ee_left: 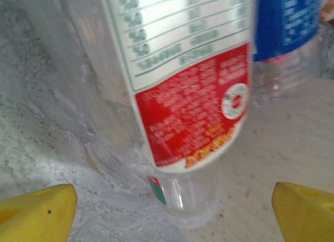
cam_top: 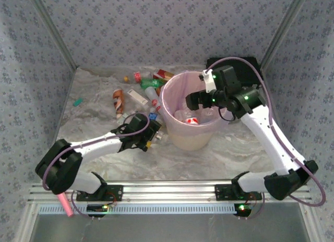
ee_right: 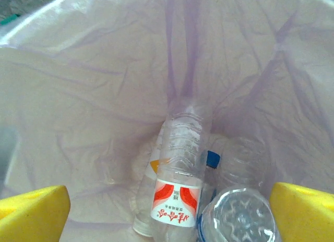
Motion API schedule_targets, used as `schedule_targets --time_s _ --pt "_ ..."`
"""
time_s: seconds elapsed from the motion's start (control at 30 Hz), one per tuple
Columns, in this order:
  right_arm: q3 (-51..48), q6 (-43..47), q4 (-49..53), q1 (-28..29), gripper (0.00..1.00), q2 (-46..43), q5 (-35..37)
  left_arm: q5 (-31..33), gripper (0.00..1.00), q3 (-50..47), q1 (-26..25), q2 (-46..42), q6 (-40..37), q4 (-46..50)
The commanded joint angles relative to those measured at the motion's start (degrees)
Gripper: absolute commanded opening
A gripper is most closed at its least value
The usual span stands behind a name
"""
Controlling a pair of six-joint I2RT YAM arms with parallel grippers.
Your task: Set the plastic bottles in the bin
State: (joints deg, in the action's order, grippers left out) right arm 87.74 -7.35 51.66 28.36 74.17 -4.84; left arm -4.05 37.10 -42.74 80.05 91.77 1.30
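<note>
partly done: some plastic bottles [ee_right: 180, 169] lie in the bin [cam_top: 190, 140], other bottles [cam_top: 119, 98] remain outside; right gripper [ee_right: 169, 210] open above it, left gripper [ee_left: 172, 208] open around one red-labelled bottle [ee_left: 188, 96].

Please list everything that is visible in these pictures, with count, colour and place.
table: one, white marbled cover, under everything.
bin: one, cream with a pink bag inside, middle of the table.
bottles in the bin: at least three, clear, one with a red and white label.
bottles on the table: roughly eight, mixed colours, left of the bin.
case: one, black, far right corner.
small teal thing: one, far left side.
stick: one, pink, near edge, left.
left gripper: one, yellow fingertips, open, either side of a clear bottle with a red label.
right gripper: one, yellow fingertips, open above the bin.
</note>
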Motion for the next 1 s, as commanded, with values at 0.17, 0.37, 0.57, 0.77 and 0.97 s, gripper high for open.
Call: schedule_targets --time_s 0.17,0.37,0.57,0.77,0.97 --pt "-0.5 0.9 -2.3 -0.4 1.0 -7.8 -2.0 0.9 0.86 4.1 -2.3 7.2 5.8 -4.9" --pt "-0.9 1.3 -2.0 -0.6 1.0 -10.3 -1.3 2.5 0.72 2.2 -2.4 8.3 9.1 -6.3" --pt "-1.1 1.3 -2.2 -0.5 1.0 -10.0 -1.6 3.5 0.57 1.1 -3.1 8.5 10.8 -6.9" --pt "0.5 1.9 -1.7 -0.5 1.0 -9.8 -1.5 4.9 0.42 1.6 -4.5 5.9 9.2 -3.1" --pt "3.9 1.9 -1.4 -0.5 1.0 -8.0 -2.2 9.7 0.39 2.3 -7.9 -2.3 7.4 5.0"
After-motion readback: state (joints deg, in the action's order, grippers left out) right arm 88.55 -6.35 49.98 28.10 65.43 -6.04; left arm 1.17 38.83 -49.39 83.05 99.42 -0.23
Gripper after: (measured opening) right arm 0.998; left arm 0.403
